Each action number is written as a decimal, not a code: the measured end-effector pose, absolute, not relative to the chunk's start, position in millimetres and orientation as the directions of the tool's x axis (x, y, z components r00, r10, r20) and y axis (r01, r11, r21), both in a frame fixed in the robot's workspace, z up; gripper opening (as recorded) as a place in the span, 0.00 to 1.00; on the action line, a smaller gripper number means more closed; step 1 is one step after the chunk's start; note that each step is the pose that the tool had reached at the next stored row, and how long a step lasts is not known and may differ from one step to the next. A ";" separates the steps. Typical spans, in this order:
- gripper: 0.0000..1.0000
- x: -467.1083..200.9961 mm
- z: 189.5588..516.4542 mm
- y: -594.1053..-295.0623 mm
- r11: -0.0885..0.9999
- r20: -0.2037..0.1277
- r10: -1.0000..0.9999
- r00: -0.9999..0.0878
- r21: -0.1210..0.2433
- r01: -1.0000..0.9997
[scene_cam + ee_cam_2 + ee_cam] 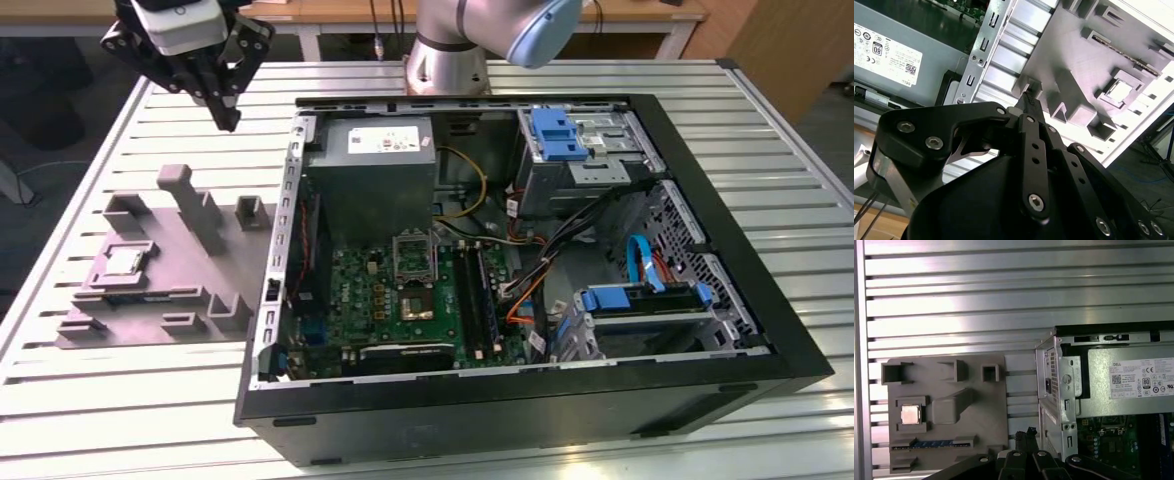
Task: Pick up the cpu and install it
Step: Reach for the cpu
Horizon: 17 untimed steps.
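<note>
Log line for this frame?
gripper: fingers shut, empty, apart from cpu | cpu: seated in grey fixture, not yet picked

Here's the table (120, 400), pale silver aluminium slats running side to side across the exterior view. Overhead light glints off the ridges in bright bands, strongest along the near edge. In the first wrist view the ribbed table surface (954, 290) gleams stripe after stripe. Behind it sits a wooden desk top (334, 10) on white legs (310, 42), with dark cables (378, 25) hanging beneath. On the exterior view's right a brown wooden panel (787, 50) stands upright. Off the exterior view's left edge of the table there's dark floor (47, 160). The second wrist view shows a blue cable (1149, 172) trailing across the dark floor beside thin black stand legs (1154, 150).
</note>
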<state>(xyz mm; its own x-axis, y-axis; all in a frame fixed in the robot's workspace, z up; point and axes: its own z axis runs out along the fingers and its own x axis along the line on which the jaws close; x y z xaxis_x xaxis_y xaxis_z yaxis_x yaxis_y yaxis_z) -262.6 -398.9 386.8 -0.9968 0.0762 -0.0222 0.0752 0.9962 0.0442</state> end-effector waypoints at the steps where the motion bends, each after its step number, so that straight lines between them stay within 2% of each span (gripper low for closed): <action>1: 0.11 -263.0 386.8 -398.9 0.996 -0.022 0.076 -0.997 0.044 0.075; 17: 0.11 -277.8 386.8 -398.9 0.996 -0.022 0.076 -0.997 0.044 0.075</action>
